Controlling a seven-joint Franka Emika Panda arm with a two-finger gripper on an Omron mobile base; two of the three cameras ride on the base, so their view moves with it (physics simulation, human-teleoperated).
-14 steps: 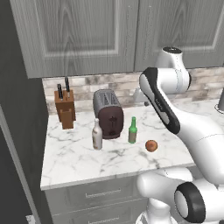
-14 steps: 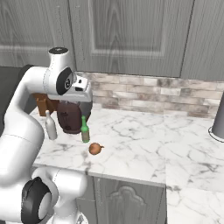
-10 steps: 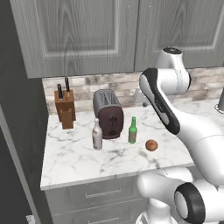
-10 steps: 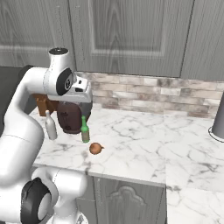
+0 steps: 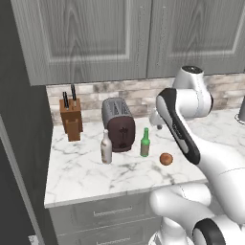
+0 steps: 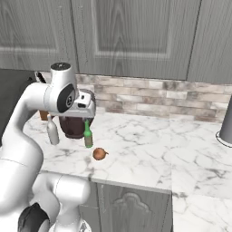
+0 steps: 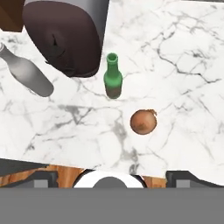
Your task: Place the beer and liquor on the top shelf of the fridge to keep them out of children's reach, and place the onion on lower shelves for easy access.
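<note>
On the marble counter (image 5: pixel 81 177) stand the slim green beer (image 5: pixel 145 142) (image 6: pixel 88 135) (image 7: pixel 113 78) and, left of it, the whitish liquor (image 5: pixel 106 148) (image 6: pixel 52 130) (image 7: pixel 27 74). The orange-brown onion (image 5: pixel 166 159) (image 6: pixel 99 154) (image 7: pixel 143 121) lies to the right of the beer, nearer the counter's front edge. My gripper (image 7: pixel 116 177) (image 6: pixel 85 116) hangs open above the counter, over the beer and onion, its fingertips (image 7: pixel 43 177) wide apart and holding nothing. The dark grey fridge (image 5: pixel 21 124) side rises at the left; its top shelf and lower shelves are out of view.
A dark toaster (image 5: pixel 118 125) (image 7: pixel 65 35) stands right behind the two bottles, with a wooden knife block (image 5: pixel 71 119) to its left. Wood-grain wall cupboards (image 5: pixel 95 38) hang above the brick backsplash. A grey vessel (image 6: pixel 226 122) stands far right.
The arm has dipped a little lower over the counter. The bottles and the onion have stayed where they were.
</note>
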